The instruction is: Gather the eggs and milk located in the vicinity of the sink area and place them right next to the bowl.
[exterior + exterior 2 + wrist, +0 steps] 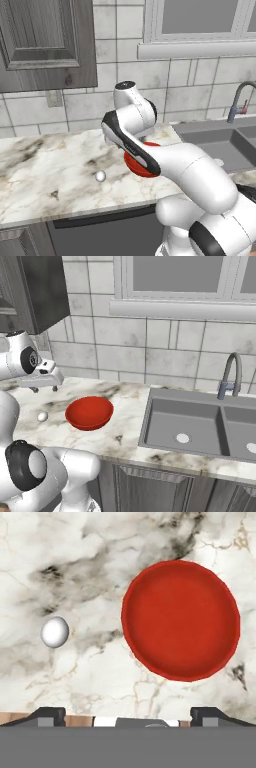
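Note:
The red bowl (181, 619) rests on the marble counter, left of the sink (185, 428); it also appears as bowl (89, 412) and, partly behind my arm, bowl (136, 168). My gripper (129, 714) hangs open above the counter, looking straight down, with the bowl ahead and to the right of its fingertips and nothing between them. From the right base view the gripper (44, 388) hovers up and to the left of the bowl. An egg is in view; the milk is out of view.
A small glossy white egg (54, 632) lies on the counter left of the bowl, also seen as egg (100, 176). The curved grey tap (230, 373) stands behind the two-basin sink (220, 145). Tiled wall, window sill and a dark cabinet (47, 42) rise behind.

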